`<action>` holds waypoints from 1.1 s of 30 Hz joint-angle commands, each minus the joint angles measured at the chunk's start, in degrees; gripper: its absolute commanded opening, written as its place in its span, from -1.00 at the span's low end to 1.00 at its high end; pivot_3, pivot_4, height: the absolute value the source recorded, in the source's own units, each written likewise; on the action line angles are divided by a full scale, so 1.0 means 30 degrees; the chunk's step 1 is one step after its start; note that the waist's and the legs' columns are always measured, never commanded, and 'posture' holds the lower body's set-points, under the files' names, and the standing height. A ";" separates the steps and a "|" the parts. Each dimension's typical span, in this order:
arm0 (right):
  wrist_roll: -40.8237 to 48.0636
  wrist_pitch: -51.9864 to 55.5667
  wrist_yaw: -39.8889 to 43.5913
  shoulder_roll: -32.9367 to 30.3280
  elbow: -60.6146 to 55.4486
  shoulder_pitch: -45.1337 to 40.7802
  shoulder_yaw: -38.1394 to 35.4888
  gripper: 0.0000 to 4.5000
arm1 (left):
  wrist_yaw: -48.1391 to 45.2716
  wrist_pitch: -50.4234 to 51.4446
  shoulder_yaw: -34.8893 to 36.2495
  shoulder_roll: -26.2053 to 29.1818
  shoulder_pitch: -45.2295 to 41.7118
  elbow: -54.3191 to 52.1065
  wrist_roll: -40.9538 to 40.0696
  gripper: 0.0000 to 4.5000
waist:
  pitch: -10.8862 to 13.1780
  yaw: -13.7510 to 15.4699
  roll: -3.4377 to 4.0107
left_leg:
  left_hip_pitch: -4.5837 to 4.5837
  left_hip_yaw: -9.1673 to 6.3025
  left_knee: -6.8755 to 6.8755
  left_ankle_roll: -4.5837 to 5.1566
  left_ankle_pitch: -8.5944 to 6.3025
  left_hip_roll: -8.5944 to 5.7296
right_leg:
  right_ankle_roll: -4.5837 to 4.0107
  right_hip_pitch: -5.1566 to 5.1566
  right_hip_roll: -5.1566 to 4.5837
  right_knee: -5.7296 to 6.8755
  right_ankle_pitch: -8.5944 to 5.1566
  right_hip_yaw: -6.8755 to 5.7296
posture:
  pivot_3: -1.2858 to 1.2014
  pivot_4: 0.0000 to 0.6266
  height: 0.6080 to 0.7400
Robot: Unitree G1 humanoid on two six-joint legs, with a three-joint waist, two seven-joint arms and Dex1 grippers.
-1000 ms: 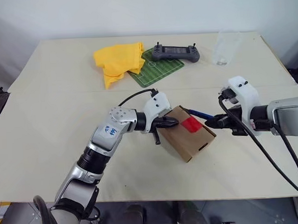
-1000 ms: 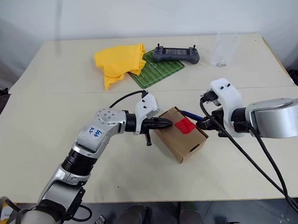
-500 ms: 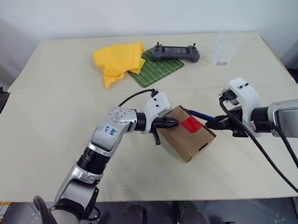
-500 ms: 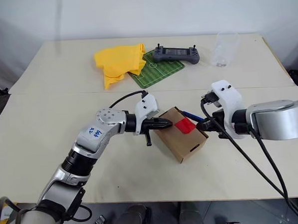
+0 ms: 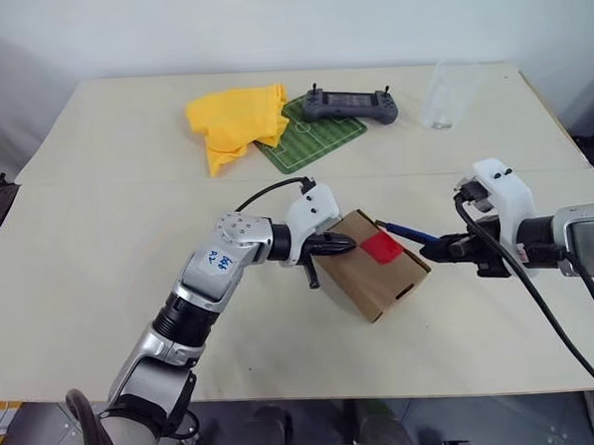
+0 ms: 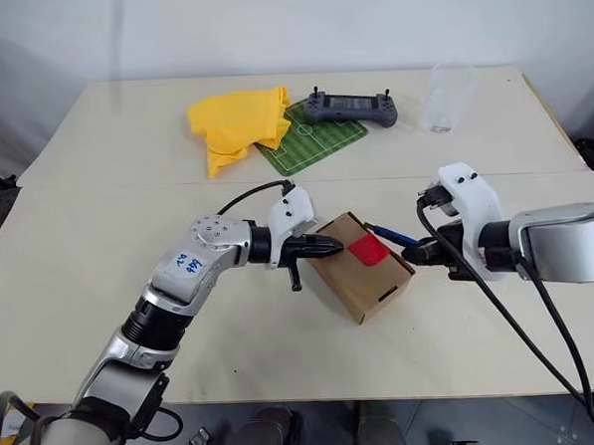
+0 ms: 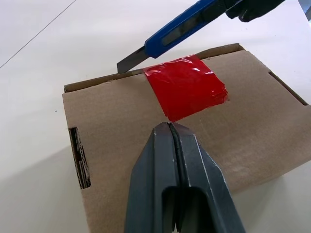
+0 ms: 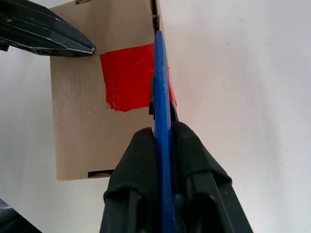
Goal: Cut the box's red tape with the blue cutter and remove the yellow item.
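One cardboard box (image 5: 370,264) sits near the middle of the pale table (image 5: 100,263), flaps closed under one patch of red tape (image 5: 382,246), its contents hidden; the left gripper (image 5: 344,244), fingers pressed together, rests on the box top; the right gripper (image 5: 452,246) pinches one blue cutter (image 5: 409,234), blade at the box's far edge; beyond lie one yellow cloth (image 5: 235,119), one green mat (image 5: 307,135), one grey controller (image 5: 351,104) and one clear cup (image 5: 443,96); a white wall stands behind.

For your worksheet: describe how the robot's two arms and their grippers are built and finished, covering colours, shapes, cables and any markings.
Both arms are silver-grey metal cylinders ending in white plastic wrist housings. Each gripper, left and right, has two tapered black fingers. A thin black cable loops over the left wrist; thicker black cables trail from the right wrist. The left forearm carries a white label with blue handwriting.
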 commanded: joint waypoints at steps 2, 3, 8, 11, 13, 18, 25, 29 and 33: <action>0.0165 -0.0009 0.0213 -0.0298 -0.0524 -0.0057 -0.0567 -0.93 | 0.0017 0.0146 -0.0256 0.0092 0.0239 -0.0399 0.0184 -1.00 | 0.0000 0.0002 0.0000 | 0.0000 0.0000 0.0000 -0.0001 0.0000 0.0000 | 0.0000 0.0000 0.0000 0.0000 0.0000 -0.0001 | 0.03 -0.52 1.00; 0.0165 -0.0002 0.0191 -0.0312 -0.0528 -0.0048 -0.0545 -0.93 | 0.0016 0.0156 -0.0253 0.0100 0.0232 -0.0400 0.0186 -1.00 | 0.0000 0.0001 0.0000 | 0.0000 -0.0001 0.0000 0.0000 0.0000 0.0000 | 0.0000 0.0000 0.0000 -0.0001 0.0000 -0.0001 | 0.03 -0.52 1.00; 0.0165 0.0358 0.0458 -0.0651 -0.0600 -0.0040 -0.0295 -0.93 | 0.0036 0.0269 -0.0256 0.0131 0.0223 -0.0456 0.0196 -1.00 | 0.0000 0.0005 0.0000 | 0.0000 0.0000 0.0000 0.0000 0.0000 0.0000 | 0.0000 0.0000 0.0000 -0.0001 0.0000 -0.0001 | 0.03 -0.52 1.00; 0.0165 0.0446 0.0651 -0.0660 -0.0578 -0.0187 -0.0191 -0.93 | 0.0042 0.0258 -0.0252 0.0110 0.0198 -0.0407 0.0207 -1.00 | 0.0000 0.0004 0.0000 | 0.0000 -0.0001 0.0000 0.0000 0.0000 0.0000 | 0.0000 -0.0001 0.0000 -0.0001 0.0000 -0.0001 | 0.03 -0.52 1.00; 0.0165 0.0465 0.0705 -0.0717 -0.0588 -0.0201 -0.0182 -0.93 | 0.0057 0.0262 -0.0252 0.0092 0.0187 -0.0398 0.0210 -1.00 | 0.0000 0.0007 0.0000 | 0.0000 0.0000 0.0000 0.0000 0.0000 0.0000 | 0.0000 -0.0001 0.0000 -0.0001 0.0000 -0.0001 | 0.03 -0.52 1.00; 0.0165 0.0532 0.0835 -0.0986 -0.0713 -0.0087 -0.0246 -0.93 | 0.0119 0.0309 -0.0239 0.0036 0.0203 -0.0434 0.0187 -1.00 | 0.0000 0.0007 0.0000 | 0.0000 0.0000 0.0000 0.0000 0.0000 0.0000 | 0.0000 -0.0001 0.0000 -0.0002 0.0000 -0.0001 | 0.03 -0.52 1.00; 0.0165 0.0084 0.0320 -0.0826 -0.0290 -0.1163 -0.0762 -0.93 | 0.0129 0.0293 -0.0265 0.0013 0.0233 -0.0451 0.0191 -1.00 | 0.0000 -0.0002 0.0000 | 0.0000 0.0001 0.0000 0.0000 0.0000 -0.0001 | 0.0000 -0.0002 -0.0001 -0.0003 0.0000 0.0002 | 0.03 -0.52 1.00; 0.0165 0.0315 0.0109 -0.0200 0.0226 -0.2592 -0.0300 -0.93 | 0.0071 0.0176 -0.0272 -0.0002 0.0152 -0.0299 0.0206 -1.00 | -0.0001 -0.0007 0.0002 | -0.0007 0.0016 -0.0001 -0.0002 0.0001 0.0000 | 0.0000 -0.0024 0.0007 0.0005 0.0000 0.0015 | 0.03 -0.52 1.00; 0.0165 0.0425 -0.0594 0.0573 0.0516 -0.3427 0.0298 -0.93 | 0.0039 0.0159 -0.0321 -0.0016 0.0129 -0.0288 0.0188 -1.00 | -0.0001 -0.0010 0.0002 | -0.0018 0.0019 -0.0002 -0.0002 0.0001 -0.0001 | -0.0001 -0.0033 0.0003 0.0004 0.0000 0.0022 | 0.03 -0.52 1.00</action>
